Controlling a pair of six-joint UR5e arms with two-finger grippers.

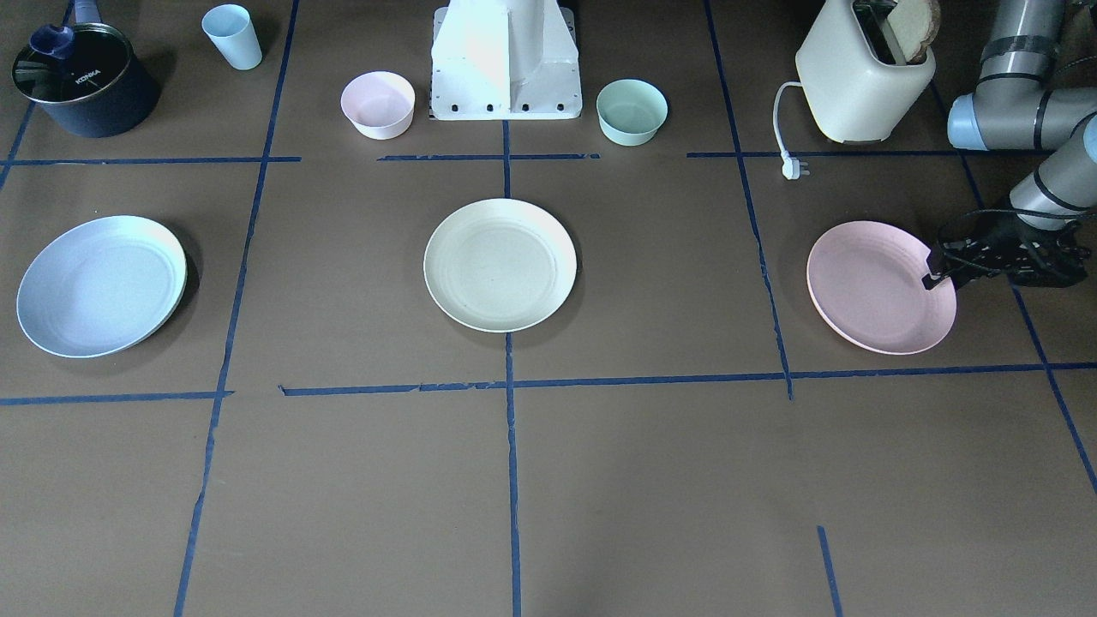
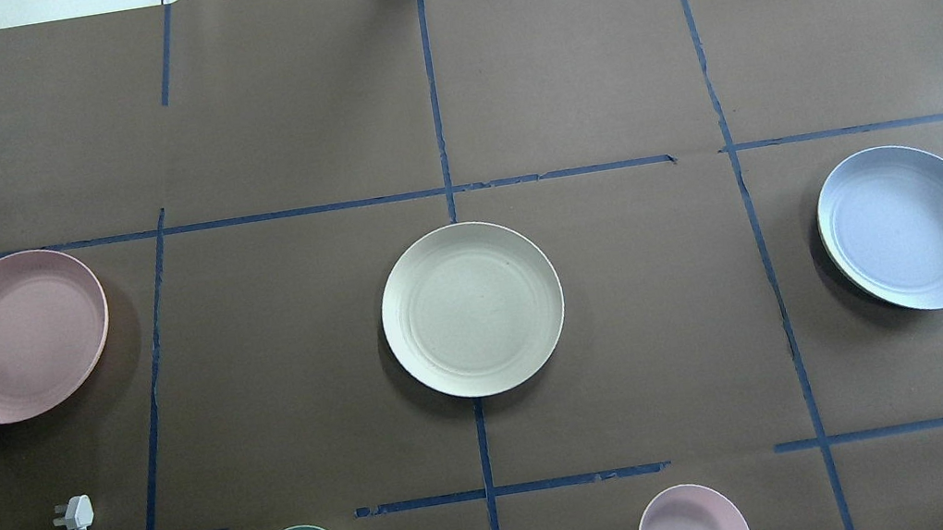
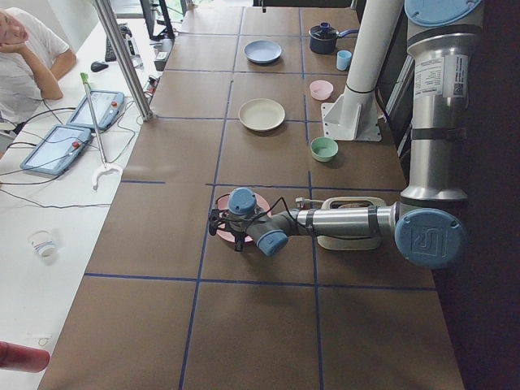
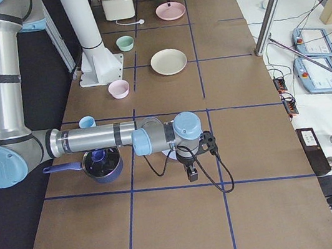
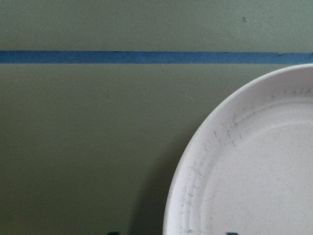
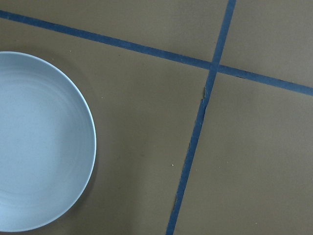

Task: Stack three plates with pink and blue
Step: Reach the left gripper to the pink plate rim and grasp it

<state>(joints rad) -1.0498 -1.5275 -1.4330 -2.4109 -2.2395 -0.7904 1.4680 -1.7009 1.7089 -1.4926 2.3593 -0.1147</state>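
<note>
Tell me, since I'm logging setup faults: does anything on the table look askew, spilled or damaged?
Nothing spilled or broken. The blue plate shows a pale green rim under one edge, perhaps a second plate beneath. The toaster's plug lies loose on the table.

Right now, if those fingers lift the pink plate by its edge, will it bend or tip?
Probably stiff: the pink plate has a crisp, ringed shape. Likely light, since its rim looks thin. Held at one edge by the fingers, it may tilt.

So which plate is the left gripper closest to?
The pink plate; the left gripper is at its rim, the cream plate and blue plate well away.
</note>
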